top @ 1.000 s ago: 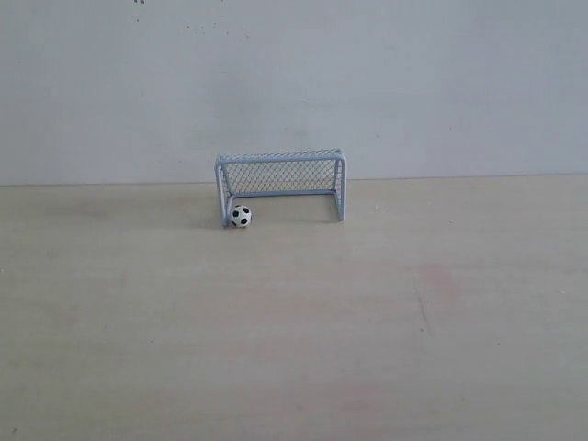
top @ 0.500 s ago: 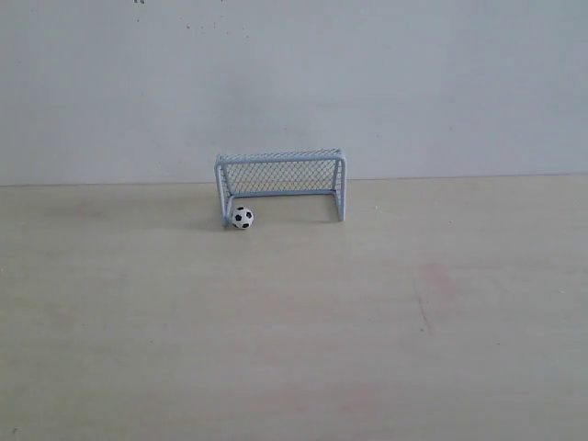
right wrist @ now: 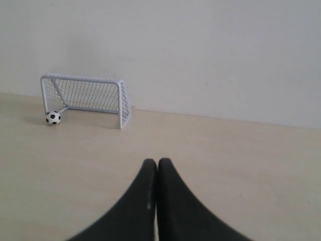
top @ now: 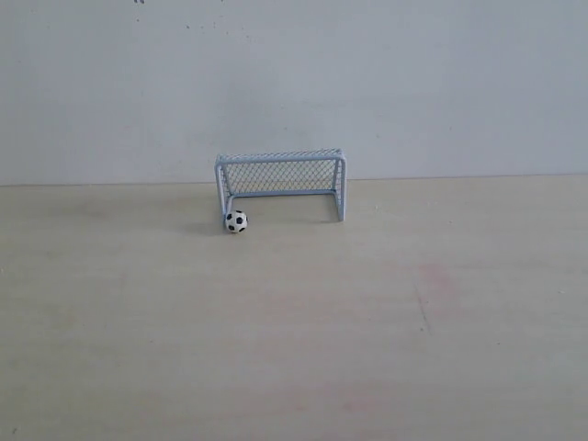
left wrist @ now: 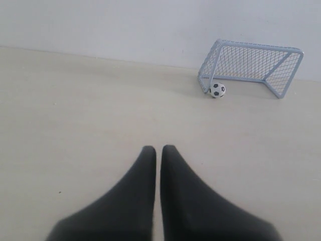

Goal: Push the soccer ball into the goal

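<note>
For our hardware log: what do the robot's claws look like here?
Both the left claw and the right claw have two plain matte black fingers, broad at the base and tapering in a smooth curve to narrow rounded tips. No cables, markings or logos show on them. The arms themselves are outside every view, including the exterior one.

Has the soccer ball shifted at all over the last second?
Yes. In the exterior view the soccer ball has rolled slightly towards the camera and nearer the left post of the goal, drifting out of the mouth.
</note>
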Action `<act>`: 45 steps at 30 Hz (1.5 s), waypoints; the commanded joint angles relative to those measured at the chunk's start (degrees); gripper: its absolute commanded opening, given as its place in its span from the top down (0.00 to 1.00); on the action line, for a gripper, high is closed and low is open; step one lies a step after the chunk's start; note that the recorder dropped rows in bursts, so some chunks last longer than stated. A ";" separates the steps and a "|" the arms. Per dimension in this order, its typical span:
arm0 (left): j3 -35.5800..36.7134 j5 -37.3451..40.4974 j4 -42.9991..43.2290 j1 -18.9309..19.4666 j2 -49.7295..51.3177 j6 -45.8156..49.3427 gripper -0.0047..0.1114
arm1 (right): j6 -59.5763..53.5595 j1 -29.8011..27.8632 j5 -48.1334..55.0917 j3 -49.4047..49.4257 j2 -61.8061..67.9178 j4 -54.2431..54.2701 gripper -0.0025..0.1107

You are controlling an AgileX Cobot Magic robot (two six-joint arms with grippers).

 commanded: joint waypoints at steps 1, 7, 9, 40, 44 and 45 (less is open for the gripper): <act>0.20 -0.07 0.20 0.01 -0.14 0.10 0.92 | 6.20 0.02 6.38 0.23 -0.29 -5.43 0.98; 0.20 -0.07 0.20 0.01 -0.14 0.10 0.92 | 6.50 0.02 8.78 0.23 -0.29 -5.31 0.98; 0.20 -0.07 0.20 0.01 -0.14 0.10 0.92 | 6.50 0.02 8.78 0.23 -0.29 -5.31 0.98; 0.20 -0.07 0.20 0.01 -0.14 0.10 0.92 | 6.50 -12.61 11.67 0.23 -0.29 -5.31 0.98; 0.20 -0.07 0.20 0.01 -0.14 0.10 0.92 | 6.50 -12.61 11.67 0.23 -0.29 -5.31 0.98; 0.20 -0.07 0.20 0.01 -0.14 0.10 0.92 | 6.50 -12.61 11.67 0.23 -0.29 -5.31 0.98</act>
